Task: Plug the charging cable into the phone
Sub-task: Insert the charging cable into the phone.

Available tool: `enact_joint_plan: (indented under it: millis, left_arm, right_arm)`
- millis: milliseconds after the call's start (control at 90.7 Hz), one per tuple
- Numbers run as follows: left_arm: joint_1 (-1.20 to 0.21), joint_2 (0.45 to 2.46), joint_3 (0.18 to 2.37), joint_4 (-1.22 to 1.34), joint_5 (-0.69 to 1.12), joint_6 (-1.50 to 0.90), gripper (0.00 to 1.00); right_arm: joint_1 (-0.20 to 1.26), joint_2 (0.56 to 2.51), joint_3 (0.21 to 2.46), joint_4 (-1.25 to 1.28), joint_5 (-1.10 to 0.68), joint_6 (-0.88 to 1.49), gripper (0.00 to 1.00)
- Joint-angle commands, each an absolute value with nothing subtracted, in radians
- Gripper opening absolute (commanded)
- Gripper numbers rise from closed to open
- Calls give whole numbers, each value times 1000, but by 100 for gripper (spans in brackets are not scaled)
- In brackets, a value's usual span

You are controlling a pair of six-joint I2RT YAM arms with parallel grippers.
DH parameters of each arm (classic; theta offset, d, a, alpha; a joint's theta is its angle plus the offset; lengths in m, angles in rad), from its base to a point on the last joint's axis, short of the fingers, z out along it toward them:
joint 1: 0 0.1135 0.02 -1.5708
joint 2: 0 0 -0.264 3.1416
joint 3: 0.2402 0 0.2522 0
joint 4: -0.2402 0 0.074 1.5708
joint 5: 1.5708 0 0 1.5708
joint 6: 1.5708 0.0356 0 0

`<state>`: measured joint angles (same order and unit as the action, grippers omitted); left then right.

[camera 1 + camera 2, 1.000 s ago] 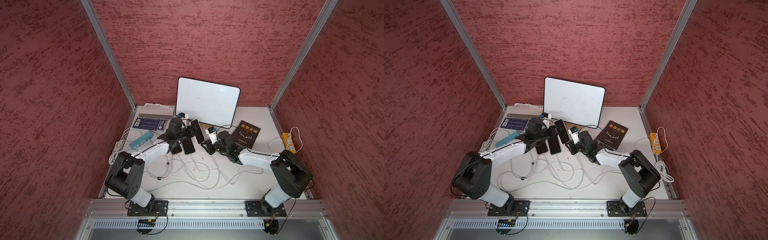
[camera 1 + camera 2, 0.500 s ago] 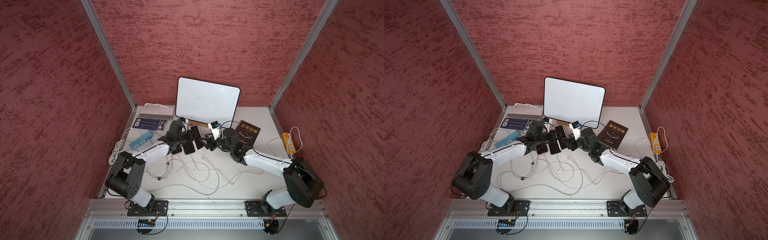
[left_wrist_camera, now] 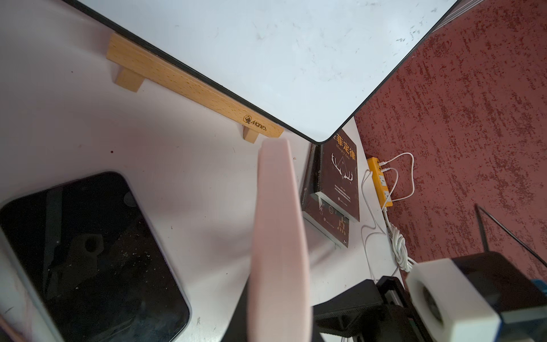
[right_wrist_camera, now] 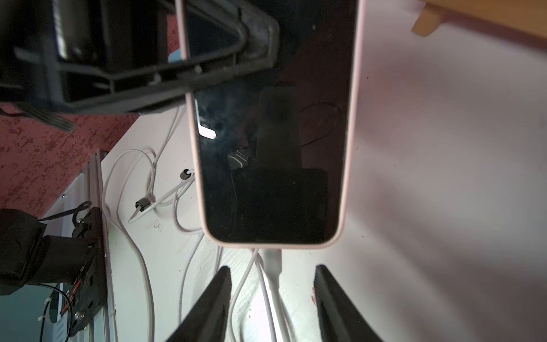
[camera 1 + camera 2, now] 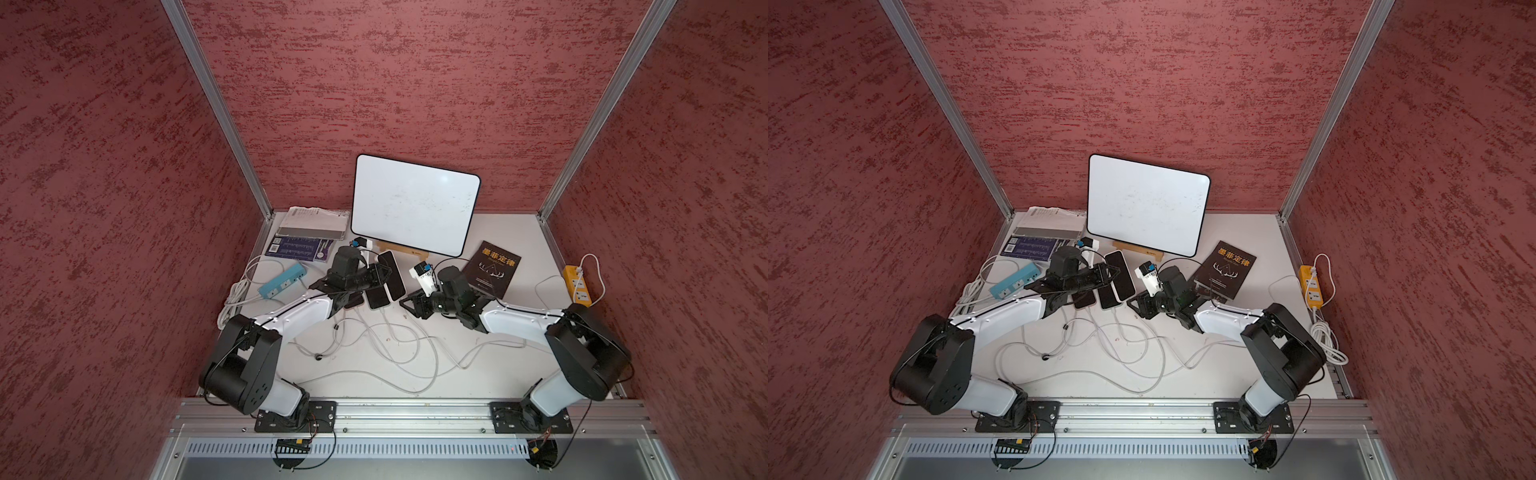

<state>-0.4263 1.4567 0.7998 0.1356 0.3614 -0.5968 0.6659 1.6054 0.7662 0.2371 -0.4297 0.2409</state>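
The phone [image 4: 275, 148], in its pink case, lay with its long axis pointing straight at my right fingers [image 4: 334, 305], port end nearest them. It appeared to be raised off the bench [image 4: 444, 148]. My left fingers [image 4: 165, 86] were clamped across its far half. The white cable [image 4: 273, 284] ran between my right fingers along that same axis, and its plug [image 4: 271, 257] met the port end. It looked seated, though I could not confirm full depth. My right fingers stood apart, one on either side of the cable, touching neither it nor the phone. Judgement: the right arm was nearer the joint, so any final push belonged to it.
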Motion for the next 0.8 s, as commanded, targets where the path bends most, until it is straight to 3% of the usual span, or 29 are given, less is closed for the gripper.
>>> enact_joint_plan:
  millis: [0, 474, 793]
  left_arm:
    - [-414, 1410, 792, 226, 375, -605, 0]
    - [-407, 1383, 778, 237, 379, -615, 0]
    - [-406, 1392, 783, 232, 382, -614, 0]
  right_arm:
    - [673, 1611, 796, 221, -460, 209, 47]
    - [701, 1668, 827, 226, -482, 203, 38]
    - [712, 1669, 826, 239, -445, 206, 21]
